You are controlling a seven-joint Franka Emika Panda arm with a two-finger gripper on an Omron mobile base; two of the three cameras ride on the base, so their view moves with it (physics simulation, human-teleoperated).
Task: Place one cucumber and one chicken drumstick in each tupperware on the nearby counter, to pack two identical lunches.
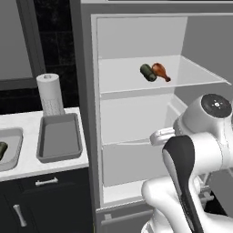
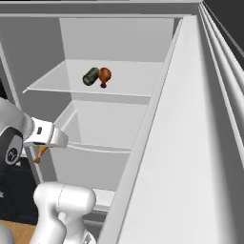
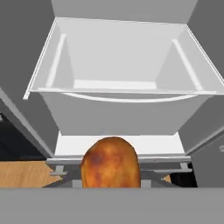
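Note:
My gripper hangs in front of the open fridge, shut on a browned chicken drumstick whose bone end pokes out below the hand. On the upper fridge shelf a dark green cucumber lies touching another drumstick. The counter sits left of the fridge. It carries the larger dark tray-like tupperware, which holds nothing. At the frame's left edge is the smaller light tupperware, with a cucumber in it.
A paper towel roll stands behind the dark tray. Ahead of the hand is a white fridge drawer. The open fridge door walls off the right side. Navy cabinets with silver handles sit under the counter.

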